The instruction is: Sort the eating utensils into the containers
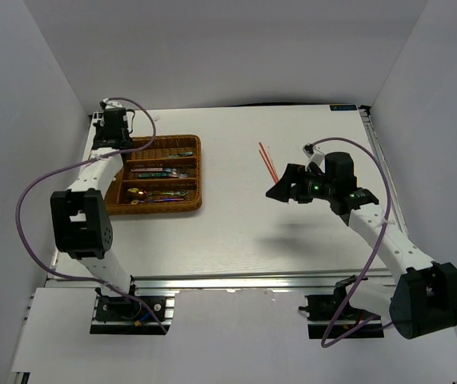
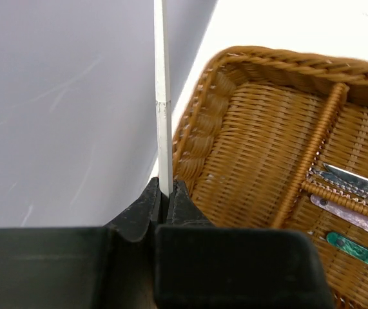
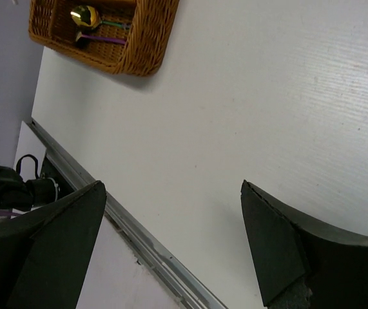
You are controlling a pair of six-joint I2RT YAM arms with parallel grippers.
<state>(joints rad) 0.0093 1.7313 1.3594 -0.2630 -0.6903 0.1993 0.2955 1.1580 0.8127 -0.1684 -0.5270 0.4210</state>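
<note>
1 tray [image 2: 267, 56] at table [image 1: 236, 232] left, long sections hold cutlery [image 1: 162, 170] incl. 1 gold spoon [image 3: 82, 14], L gripper [image 2: 165, 193] pinching 1 white stick [image 2: 163, 96] by tray's end rim, R gripper [image 3: 172, 187] spread wide over table, 2 red chopsticks [image 1: 266, 162] on table nearby

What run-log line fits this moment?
left gripper: shut on white stick near wicker tray | right gripper: open, empty | red chopsticks: on table

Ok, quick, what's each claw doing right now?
Left claw: closed on the white stick.
Right claw: open, holding nothing.
</note>
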